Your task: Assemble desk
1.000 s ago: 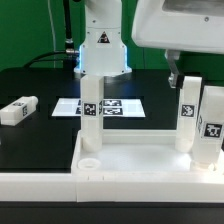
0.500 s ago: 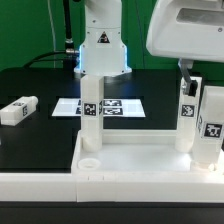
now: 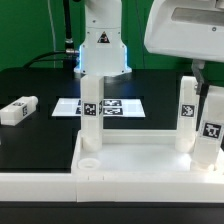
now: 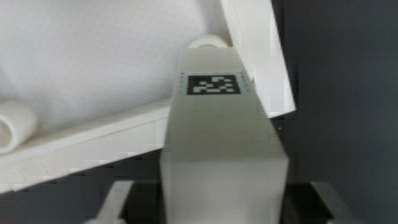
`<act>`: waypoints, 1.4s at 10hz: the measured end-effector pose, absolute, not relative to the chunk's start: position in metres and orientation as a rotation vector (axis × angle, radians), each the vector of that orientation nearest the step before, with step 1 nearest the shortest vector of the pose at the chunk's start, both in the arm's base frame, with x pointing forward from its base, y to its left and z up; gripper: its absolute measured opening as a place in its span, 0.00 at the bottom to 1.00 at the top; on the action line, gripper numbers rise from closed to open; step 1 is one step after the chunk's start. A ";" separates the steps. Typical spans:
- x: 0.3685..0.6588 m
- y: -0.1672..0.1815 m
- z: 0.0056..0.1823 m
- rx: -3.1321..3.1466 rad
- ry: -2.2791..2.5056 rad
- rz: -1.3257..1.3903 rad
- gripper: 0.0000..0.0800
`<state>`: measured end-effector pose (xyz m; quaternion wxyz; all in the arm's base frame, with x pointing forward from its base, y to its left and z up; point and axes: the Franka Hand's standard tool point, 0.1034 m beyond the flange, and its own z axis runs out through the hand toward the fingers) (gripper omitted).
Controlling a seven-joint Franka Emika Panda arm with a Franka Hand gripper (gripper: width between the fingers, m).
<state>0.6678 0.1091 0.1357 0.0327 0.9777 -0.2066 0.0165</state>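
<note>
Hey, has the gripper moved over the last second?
Yes. Against the fixed marker board, the gripper has shifted toward the exterior view's right and dropped lower, and the rightmost leg is now between its fingers.

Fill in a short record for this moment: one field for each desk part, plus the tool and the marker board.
Slab: wide white rimmed plastic slab, lying flat, nearest the exterior camera
Upright legs: three short square white tagged legs, one at the exterior view's left, two at its right
Loose leg: one lying on the black table, far left
Tool: over the right pair; the wrist view shows a leg between its fingers; grip unclear
Marker board: flat behind the slab
</note>
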 end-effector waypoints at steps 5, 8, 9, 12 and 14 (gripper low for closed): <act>0.658 0.104 0.134 2.697 -1.538 0.209 0.36; 0.659 0.103 0.132 2.642 -1.722 0.267 0.37; 0.659 0.103 0.132 2.642 -1.722 0.267 0.37; 0.659 0.103 0.132 2.642 -1.722 0.267 0.37; 0.659 0.103 0.132 2.642 -1.722 0.267 0.38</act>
